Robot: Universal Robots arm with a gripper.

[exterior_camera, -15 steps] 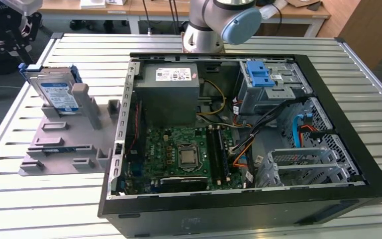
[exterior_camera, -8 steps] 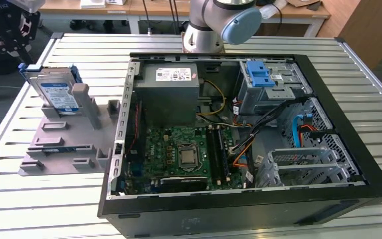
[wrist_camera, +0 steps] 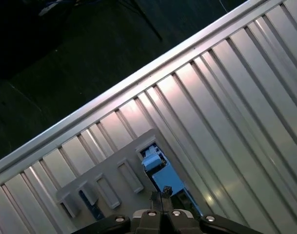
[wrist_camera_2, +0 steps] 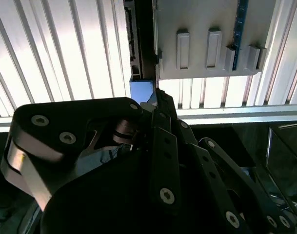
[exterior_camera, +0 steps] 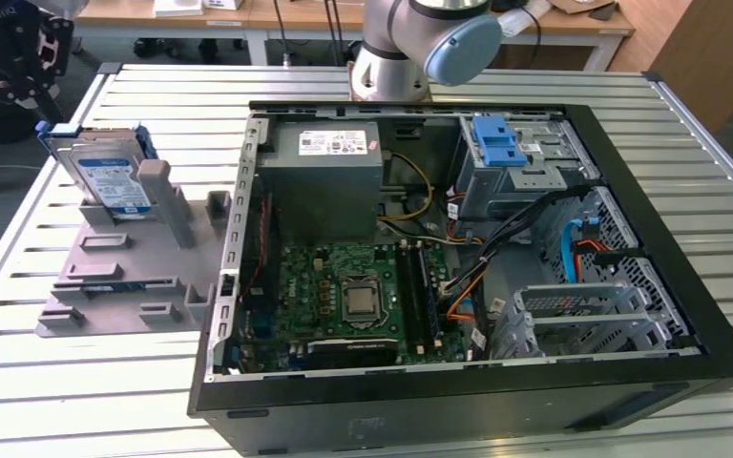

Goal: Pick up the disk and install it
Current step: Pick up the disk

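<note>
Pick-up step, grasp not yet made: my tool (wrist_camera: 159,196) hangs over the disk (exterior_camera: 103,177), closed on nothing.

The disk stands on edge in the grey holder (exterior_camera: 125,277) on the slatted surface (exterior_camera: 87,405), to the exterior view's left of the open computer case (exterior_camera: 469,405). It is not yet in the case. In both wrist views the tool's fingertips are drawn together with nothing between them. The drive's blue frame lies just past them, apart from the tips as far as I can tell. I judge the grasp calls for opening the jaws wider than the drive and squaring them to its flat faces. I would then come down without knocking the holder's posts. The drive looks rigid, so a firm pinch should hold it.
</note>
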